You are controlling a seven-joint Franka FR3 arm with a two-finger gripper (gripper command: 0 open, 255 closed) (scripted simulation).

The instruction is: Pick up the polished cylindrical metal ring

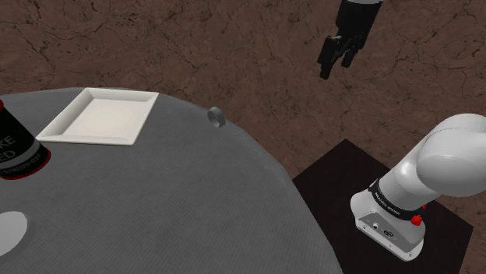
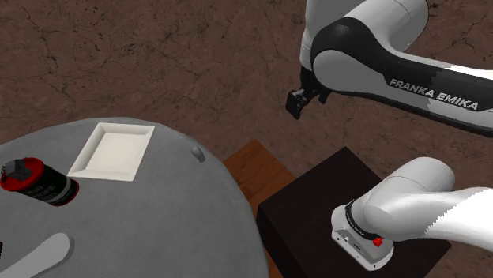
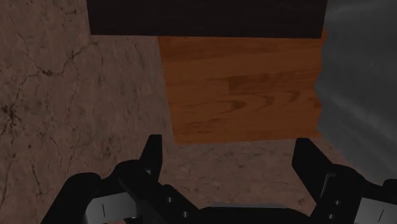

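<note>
The end effector (image 1: 335,68) hung high above the floor (image 1: 234,47), off the worktop (image 1: 156,202) altogether. Its fingers (image 3: 153,153) stood wide apart with nothing between them. In the wrist view it looked down on bare floor, a wooden board (image 3: 242,89) and the dark stand (image 3: 203,16), with a grey strip of worktop edge off to one side.

The ring (image 1: 216,117) lay well below the end effector and off to one side of it, toward the shoulder view's left. It sat just inside the edge of the worktop, on the part of the rim closest to the end effector. So the coming move looked to turn on one relation: across over the rim, then a long way down, before any closing of the fingers.

The ring was small, grey and short-walled, with a dull sheen. It seemed to stand on its rim rather than lie flat, its bore pointing roughly sideways — though it was too small to be sure. If so, the fingers would probably need to straddle its thin width, and a glancing touch might well set it rolling toward the edge.

Beyond the ring from the end effector sat a white plate (image 1: 100,117), and farther off a black can (image 1: 15,144) with a red rim — both well apart from the ring.
</note>
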